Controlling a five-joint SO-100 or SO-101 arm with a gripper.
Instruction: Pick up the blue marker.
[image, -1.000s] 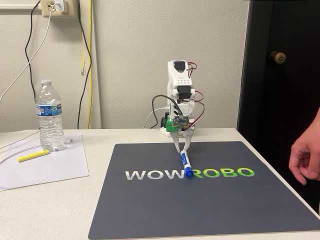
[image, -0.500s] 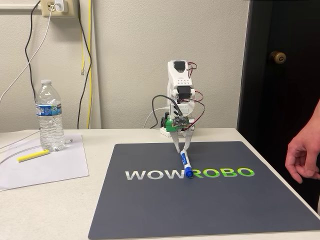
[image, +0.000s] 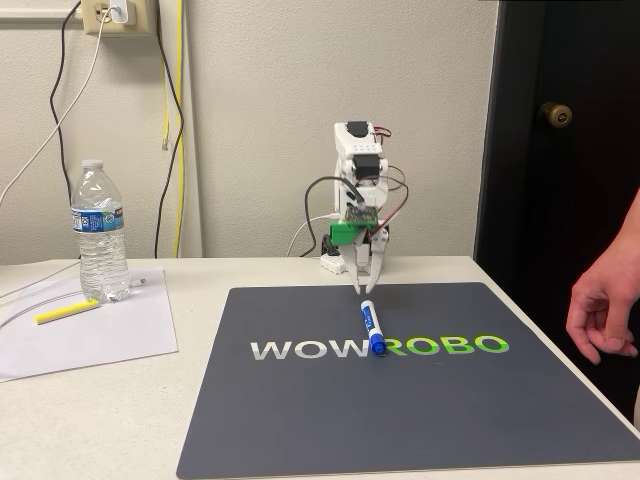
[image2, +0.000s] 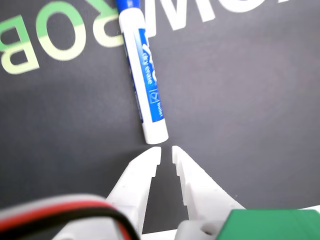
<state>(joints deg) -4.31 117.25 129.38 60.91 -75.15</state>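
Meanwhile, hovering nearly closed and empty, pincer (image2: 166, 149) just short of the blue marker (image2: 144, 84) lying ungrasped on the mat (image: 300, 420).

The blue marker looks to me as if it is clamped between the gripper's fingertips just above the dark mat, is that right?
Not quite. The blue marker is not clamped: in the wrist view it lies flat on the dark mat, just beyond the tips of the gripper, whose fingers are nearly together with nothing between them. The fixed view also shows the marker resting on the mat in front of the gripper.
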